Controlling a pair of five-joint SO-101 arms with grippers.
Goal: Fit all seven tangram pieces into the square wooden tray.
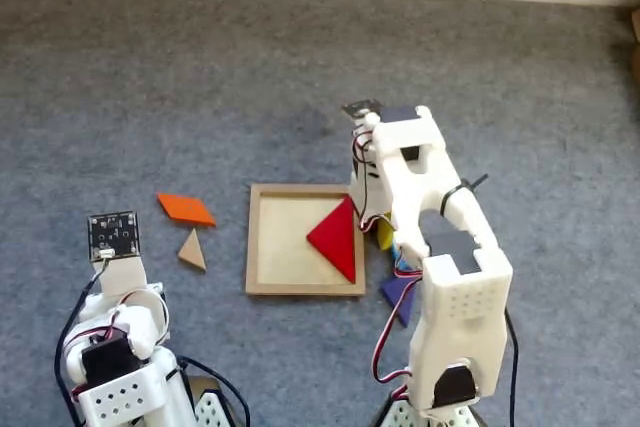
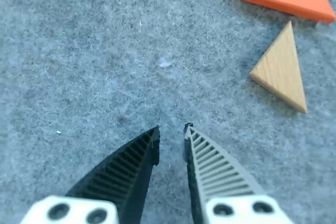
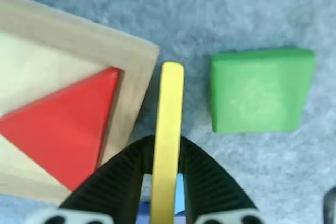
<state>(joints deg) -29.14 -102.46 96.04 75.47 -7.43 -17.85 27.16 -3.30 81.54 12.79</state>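
One yellow piece (image 3: 168, 124) stands edge-up, clamped between the right jaws.

I see the square wooden tray (image 1: 300, 190) lying flat, with a red triangle (image 1: 337, 237) inside against one wall. An orange parallelogram (image 1: 186, 209) and a pale wooden triangle (image 1: 192, 249) lie outside it, near each other. The yellow piece (image 3: 167, 103) stands edge-on by the tray's corner, clamped in the right gripper (image 3: 167, 142), near a green square (image 3: 260, 90).
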